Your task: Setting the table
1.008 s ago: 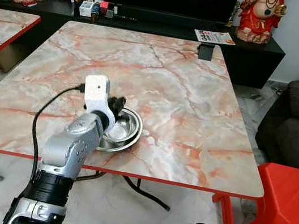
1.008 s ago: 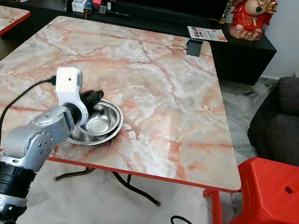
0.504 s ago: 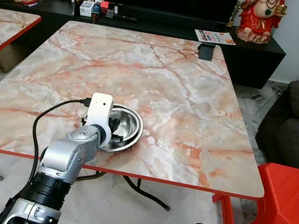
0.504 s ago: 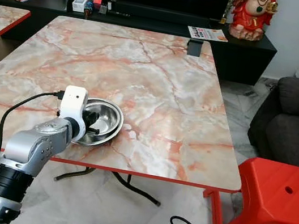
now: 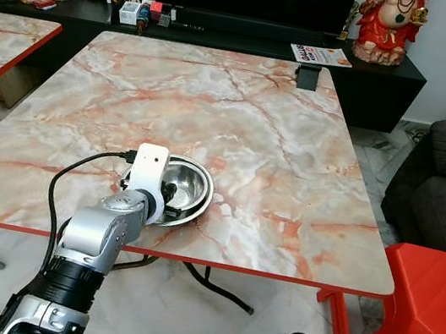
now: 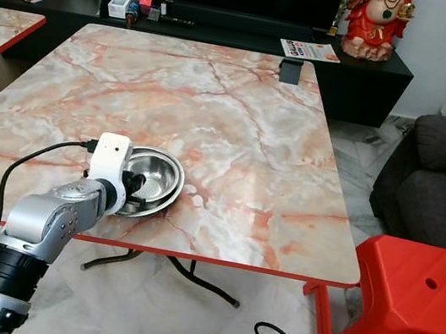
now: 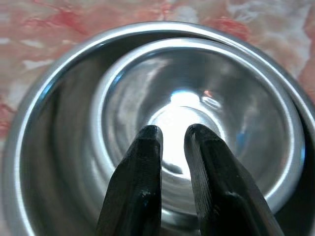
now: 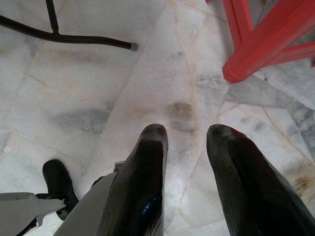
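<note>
Two steel bowls sit stacked near the front edge of the marble worktop.

The small steel bowl (image 7: pixel 197 113) sits inside the big steel bowl (image 7: pixel 59 123), near the middle of the front edge of the worktop (image 5: pixel 278 142). The left gripper (image 7: pixel 172 135) reaches over the bowls, and its tips are down inside the small one. Its jaws are a little apart, with only a thin gap, and they hold nothing. The right gripper (image 8: pixel 186 135) hangs low over the marble floor (image 8: pixel 98 88), close to a leg of the red stool (image 5: pixel 431 305). Its jaws are apart and hold nothing.
</note>
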Robot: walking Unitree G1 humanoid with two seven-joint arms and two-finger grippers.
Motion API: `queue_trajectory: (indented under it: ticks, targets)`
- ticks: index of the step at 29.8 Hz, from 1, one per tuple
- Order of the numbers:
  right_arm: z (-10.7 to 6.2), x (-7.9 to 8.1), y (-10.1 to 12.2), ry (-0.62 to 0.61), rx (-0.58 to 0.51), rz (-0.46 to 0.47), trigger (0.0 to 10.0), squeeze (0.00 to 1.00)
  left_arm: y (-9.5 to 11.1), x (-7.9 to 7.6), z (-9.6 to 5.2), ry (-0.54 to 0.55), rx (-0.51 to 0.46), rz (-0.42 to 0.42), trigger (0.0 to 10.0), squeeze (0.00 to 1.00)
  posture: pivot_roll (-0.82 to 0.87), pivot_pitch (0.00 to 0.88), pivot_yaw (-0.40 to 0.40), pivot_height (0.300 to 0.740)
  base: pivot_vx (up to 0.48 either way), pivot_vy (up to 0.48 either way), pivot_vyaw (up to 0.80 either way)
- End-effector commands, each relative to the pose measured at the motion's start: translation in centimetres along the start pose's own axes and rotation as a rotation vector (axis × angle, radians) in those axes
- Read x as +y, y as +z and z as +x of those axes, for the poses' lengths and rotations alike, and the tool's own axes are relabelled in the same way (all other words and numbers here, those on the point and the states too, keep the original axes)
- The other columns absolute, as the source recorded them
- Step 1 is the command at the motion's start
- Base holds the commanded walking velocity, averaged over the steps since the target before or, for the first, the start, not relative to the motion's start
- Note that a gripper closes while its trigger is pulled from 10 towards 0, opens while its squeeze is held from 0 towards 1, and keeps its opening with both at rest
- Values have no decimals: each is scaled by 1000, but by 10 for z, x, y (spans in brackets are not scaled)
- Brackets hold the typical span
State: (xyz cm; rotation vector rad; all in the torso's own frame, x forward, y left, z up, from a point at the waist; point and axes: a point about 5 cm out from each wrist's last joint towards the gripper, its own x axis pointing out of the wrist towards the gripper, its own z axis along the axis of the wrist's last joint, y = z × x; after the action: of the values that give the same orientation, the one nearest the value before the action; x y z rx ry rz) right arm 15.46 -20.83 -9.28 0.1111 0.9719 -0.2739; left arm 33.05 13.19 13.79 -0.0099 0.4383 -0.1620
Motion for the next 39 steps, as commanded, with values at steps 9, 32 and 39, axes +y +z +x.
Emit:
queue_trajectory:
  ticks: [9,32,39]
  targets:
    - [0,-1,-2,-8,11,8,10000,0,3,5,-2,4,21,51,10000,0,-11,0,-9,725,0,0,0]
    - [0,-1,0,-4,9,5,10000,0,36,22,-11,67,-198,55,10000,0,-5,0,-15,725,0,0,0]
    - [0,-1,2,-6,2,9,10000,0,63,29,-22,82,-416,-36,10000,0,-7,0,-15,725,0,0,0]
